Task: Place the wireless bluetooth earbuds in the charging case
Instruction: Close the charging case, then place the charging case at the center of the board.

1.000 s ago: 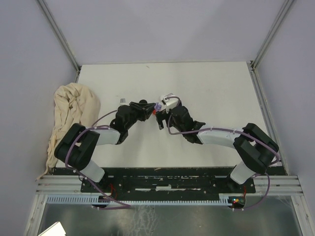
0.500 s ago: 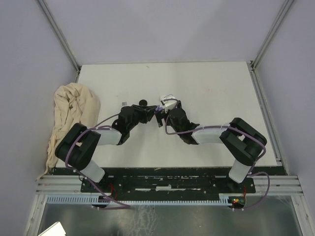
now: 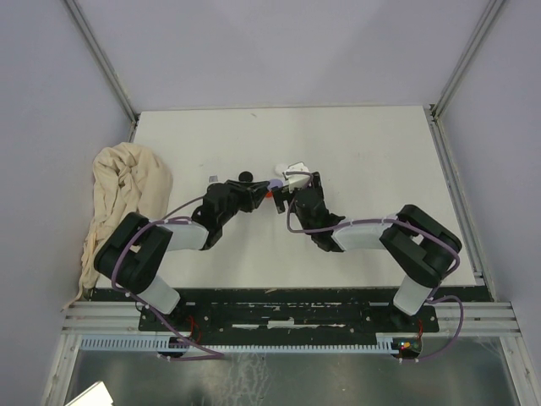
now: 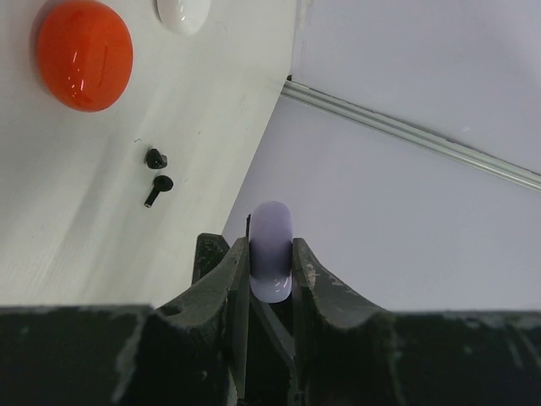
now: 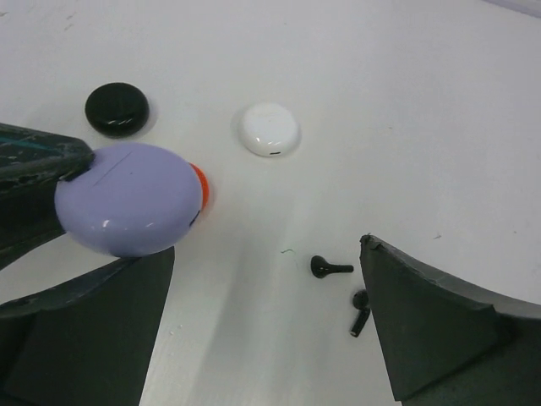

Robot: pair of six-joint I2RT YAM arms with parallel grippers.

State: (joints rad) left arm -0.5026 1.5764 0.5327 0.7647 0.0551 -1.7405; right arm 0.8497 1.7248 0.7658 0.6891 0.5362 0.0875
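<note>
Two black earbuds (image 5: 330, 267) lie on the white worktop (image 5: 439, 101), lower right of the right wrist view. The left end effector (image 4: 269, 251) is clamped edge-on on a closed lilac case (image 4: 272, 220); the right end effector (image 5: 266, 288) stands spread wide, empty. Opening the lid likely comes next: meet the seam squarely, left grip firm. A red case (image 4: 83, 52), white case (image 5: 267, 128) and black case (image 5: 117, 108) rest nearby. Pale walls (image 3: 279, 51) enclose the worktop, with a cream cloth (image 3: 122, 182) at centre left.
</note>
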